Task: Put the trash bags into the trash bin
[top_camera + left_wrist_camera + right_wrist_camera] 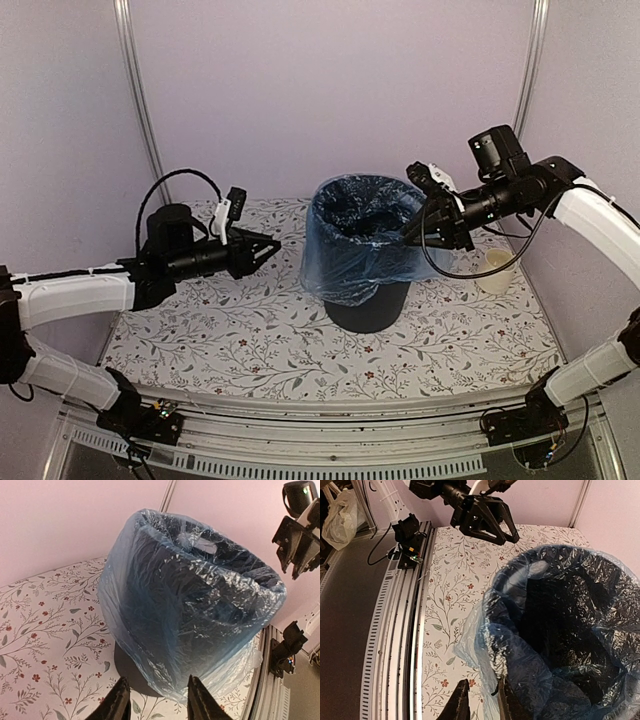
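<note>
**At the centre: thin, crinkly, translucent light-blue plastic trash bag (345, 262) lining the tall round dark plastic trash bin (370, 312)**

In the middle of the flower-printed table cloth (250, 340) the trash bin stands upright, and the trash bag sits inside it as a liner. The bag's mouth is turned out over the rim and hangs down the outside wall, leaving only the bin's foot bare. On the near-left side a loose fold of film bulges away from the wall.

At the bin's right rim hovers the right gripper (412, 236). Its black fingers (461, 702) are drawn close with a narrow gap, just beside the turned-out film — whether they pinch it I cannot tell. Left of the bin and apart from it, the left gripper (272, 246) points toward the bag, jaws spread with nothing between them.

Further right, near the table's right edge, stands a small cream mug (496, 270) — well clear of the bin. Along the near edge runs a metal rail (330, 432).
</note>
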Controlling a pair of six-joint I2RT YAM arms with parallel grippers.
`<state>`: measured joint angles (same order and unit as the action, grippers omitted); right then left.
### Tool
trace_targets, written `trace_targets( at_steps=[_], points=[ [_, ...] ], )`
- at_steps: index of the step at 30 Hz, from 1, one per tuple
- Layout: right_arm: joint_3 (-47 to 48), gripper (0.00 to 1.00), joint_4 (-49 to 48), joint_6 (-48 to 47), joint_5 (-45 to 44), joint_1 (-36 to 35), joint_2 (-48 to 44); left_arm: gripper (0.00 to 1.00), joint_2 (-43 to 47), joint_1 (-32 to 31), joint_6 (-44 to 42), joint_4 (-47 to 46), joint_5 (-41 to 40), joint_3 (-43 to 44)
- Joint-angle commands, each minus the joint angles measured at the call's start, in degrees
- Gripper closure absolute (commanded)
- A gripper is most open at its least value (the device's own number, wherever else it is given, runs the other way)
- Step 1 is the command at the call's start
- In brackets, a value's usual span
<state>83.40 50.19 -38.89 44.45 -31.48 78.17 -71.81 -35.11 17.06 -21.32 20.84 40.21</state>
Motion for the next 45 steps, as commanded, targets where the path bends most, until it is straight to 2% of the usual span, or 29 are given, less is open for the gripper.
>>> trace_targets(
  at_steps=[1,3,5,8,15,20,26,32,42,45],
  points=[
    [9.17,0.80,-0.58,1.84,-3.85,-0.07,4.29,0.58,-2.32,0.15,-1.30,-2.57,-1.13,-0.36],
    [15.86,0.80,2.13,2.45,-3.27,-0.11,8.43,0.55,-5.01,3.40,2.52,-8.89,0.69,-1.58],
    [21.57,0.86,3.80,3.46,-3.23,-0.07,12.82,0.55,-9.81,8.15,8.88,-16.45,2.28,-2.42],
    [27.15,0.88,5.12,5.61,-4.36,-0.07,17.98,0.55,-18.27,11.17,12.57,-22.53,4.79,1.46],
    [35.07,0.90,10.94,5.54,-11.25,-0.08,25.48,0.55,-31.17,8.10,11.99,-25.98,9.29,13.05],
    [39.45,0.87,17.12,-0.77,-13.11,-0.08,27.31,0.55,-35.77,3.93,10.16,-25.92,11.28,15.78],
    [50.36,0.90,27.77,-4.95,-12.53,-0.38,35.65,0.55,-37.85,-1.16,6.97,-25.68,14.31,16.41],
    [45.92,0.94,27.98,-9.08,-18.02,-1.63,35.64,0.55,-36.11,-4.81,5.68,-25.70,13.83,13.06],
    [42.85,0.95,27.87,-8.11,-19.44,-1.65,33.85,0.51,-29.70,0.42,10.04,-29.93,8.15,-0.60],
    [42.76,0.96,27.89,-7.91,-18.83,-1.56,32.88,0.49,-25.01,1.86,9.34,-26.48,7.48,-1.77]
  ],
)
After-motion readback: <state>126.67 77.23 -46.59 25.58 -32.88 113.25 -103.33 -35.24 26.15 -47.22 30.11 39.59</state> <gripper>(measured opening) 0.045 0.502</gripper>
